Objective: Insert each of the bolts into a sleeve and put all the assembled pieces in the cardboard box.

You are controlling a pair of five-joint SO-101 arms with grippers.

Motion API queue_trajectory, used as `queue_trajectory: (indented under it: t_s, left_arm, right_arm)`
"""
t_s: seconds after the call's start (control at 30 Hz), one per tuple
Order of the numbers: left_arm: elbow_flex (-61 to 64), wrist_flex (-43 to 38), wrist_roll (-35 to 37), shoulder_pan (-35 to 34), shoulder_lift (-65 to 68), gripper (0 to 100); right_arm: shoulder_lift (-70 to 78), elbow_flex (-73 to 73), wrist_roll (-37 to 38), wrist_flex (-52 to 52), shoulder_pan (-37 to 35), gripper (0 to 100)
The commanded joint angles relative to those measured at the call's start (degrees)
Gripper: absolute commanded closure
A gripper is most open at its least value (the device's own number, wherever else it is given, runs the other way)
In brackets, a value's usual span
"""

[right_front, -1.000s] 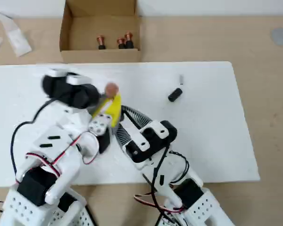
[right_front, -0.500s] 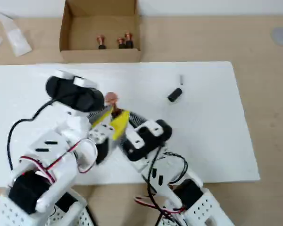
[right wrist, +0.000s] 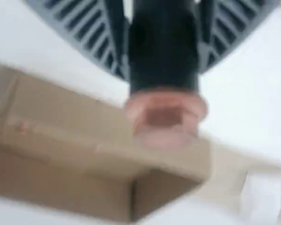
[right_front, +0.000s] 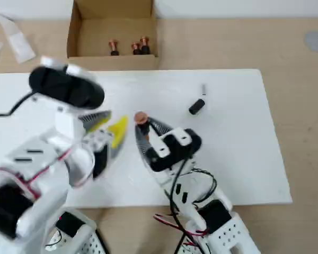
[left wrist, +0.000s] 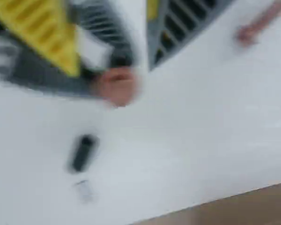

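Right claw [right_front: 144, 126] clamped on an assembled bolt-and-sleeve piece [right_front: 141, 117] over the white mat [right_front: 244, 159], left claw [right_front: 116, 117] spread apart, empty, just beside it, loose sleeve [right_front: 196, 107] and loose bolt [right_front: 203, 89] lying on mat, three finished pieces [right_front: 137, 47] inside cardboard box [right_front: 74, 37].

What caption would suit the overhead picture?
Right pincer grips a sleeved bolt over the white mat; three assembled pieces lie in the cardboard box.
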Motion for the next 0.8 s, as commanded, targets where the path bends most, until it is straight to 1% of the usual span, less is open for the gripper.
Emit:
queue_trajectory:
  t_s: [0.0, 0.13, 0.23, 0.4, 0.57, 0.67, 0.77]
  left_arm:
    - [-2.9, 0.9, -3.2, -4.2, 7.0, 95]
    - [-3.3, 3.3, -4.9, -5.3, 16.5, 95]
    - [-3.3, 5.8, -8.4, -5.4, 23.3, 95]
    - [-2.9, 7.7, -14.7, -5.4, 29.9, 95]
    - [-3.1, 7.5, -18.5, -5.5, 30.5, 95]
    - [-3.4, 7.3, -17.3, -6.9, 30.5, 95]
    - [-3.3, 4.9, -13.5, -10.5, 30.5, 95]
  right_arm:
    - [-0.6, -5.5, 1.2, -4.0, 2.9, 98.9]
    - [7.9, -9.4, 0.9, -6.4, 4.7, 98.9]
    - [16.9, -15.4, 0.3, -7.4, 5.1, 98.9]
    - [37.4, -32.2, 0.4, -7.4, 5.3, 98.9]
    - [61.0, -51.1, 0.3, -7.6, 9.7, 98.9]
    - [74.8, -63.3, 0.2, -7.6, 13.2, 98.9]
    - [87.1, -75.0, 0.2, -7.4, 15.7, 98.9]
